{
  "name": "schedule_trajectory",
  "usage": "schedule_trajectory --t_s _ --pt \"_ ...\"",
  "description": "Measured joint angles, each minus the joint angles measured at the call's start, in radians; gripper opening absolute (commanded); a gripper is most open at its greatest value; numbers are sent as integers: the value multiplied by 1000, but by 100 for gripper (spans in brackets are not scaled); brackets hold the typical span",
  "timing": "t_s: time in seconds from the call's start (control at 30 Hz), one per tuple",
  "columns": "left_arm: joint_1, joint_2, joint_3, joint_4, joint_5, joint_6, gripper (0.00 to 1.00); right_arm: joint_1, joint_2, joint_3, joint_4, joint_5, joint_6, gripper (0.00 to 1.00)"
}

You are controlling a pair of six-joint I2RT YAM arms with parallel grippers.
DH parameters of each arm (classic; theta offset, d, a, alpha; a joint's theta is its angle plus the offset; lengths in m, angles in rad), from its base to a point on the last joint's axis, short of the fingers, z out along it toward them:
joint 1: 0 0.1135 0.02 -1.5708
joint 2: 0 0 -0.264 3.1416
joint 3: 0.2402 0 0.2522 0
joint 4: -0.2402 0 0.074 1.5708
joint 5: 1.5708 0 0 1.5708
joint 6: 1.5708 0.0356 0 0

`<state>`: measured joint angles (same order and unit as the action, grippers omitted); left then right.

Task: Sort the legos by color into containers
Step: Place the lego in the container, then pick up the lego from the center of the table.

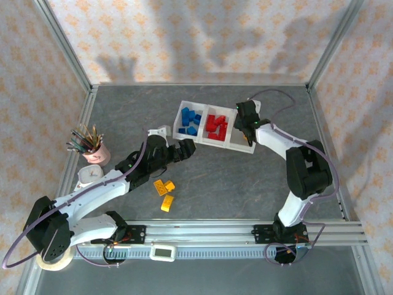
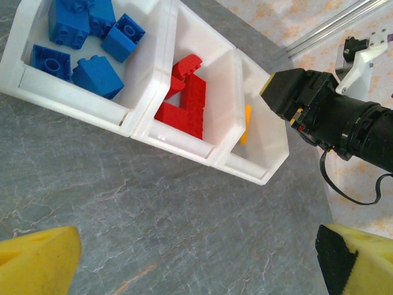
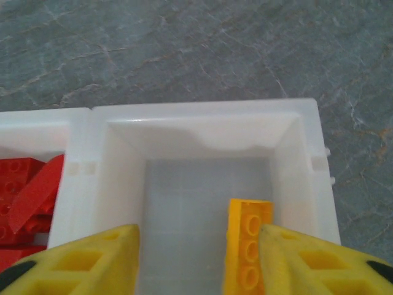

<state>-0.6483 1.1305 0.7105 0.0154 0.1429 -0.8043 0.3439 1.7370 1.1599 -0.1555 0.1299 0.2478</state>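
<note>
As right pincer [image 3: 198, 236] gapes, yellow lego [image 3: 249, 246] between its fingers [image 3: 92, 261]

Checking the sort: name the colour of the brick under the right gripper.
Yellow-orange lego brick, clearest in the right wrist view.

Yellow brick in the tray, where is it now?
Right wrist view: the yellow brick sits in the tray's end compartment, beside the one with red bricks, between the fingers.

Glossy plastic legos [image 2: 187, 101]; translucent white plastic tray [image 2: 67, 98]; matt stone-look table [image 2: 153, 221].
</note>
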Motion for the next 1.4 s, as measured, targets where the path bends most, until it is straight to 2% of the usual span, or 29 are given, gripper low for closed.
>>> schedule_trajectory --t_s 0.13,0.3,0.57,0.9,1.07,1.2,1.4 --pt "0 0 19 -3 -4 12 99 0 -23 -9 5 -42 -2 57" --pt "0 -14 29 -21 -31 29 99 31 -136 -53 -2 -79 2 60" --pt "0 -109 26 -117 -99 54 99 200 -303 -151 -18 -112 18 65" --pt "0 -274 -26 -268 -201 50 99 441 -328 -220 -49 -131 56 71" --pt "0 -333 -38 -344 -239 40 99 566 -290 -226 -31 -142 75 74" --pt "0 -368 -52 -392 -267 24 99 647 -192 -211 -11 -150 94 76" --pt "1 -406 -74 -447 -308 -3 99 679 6 -83 31 -159 109 81"
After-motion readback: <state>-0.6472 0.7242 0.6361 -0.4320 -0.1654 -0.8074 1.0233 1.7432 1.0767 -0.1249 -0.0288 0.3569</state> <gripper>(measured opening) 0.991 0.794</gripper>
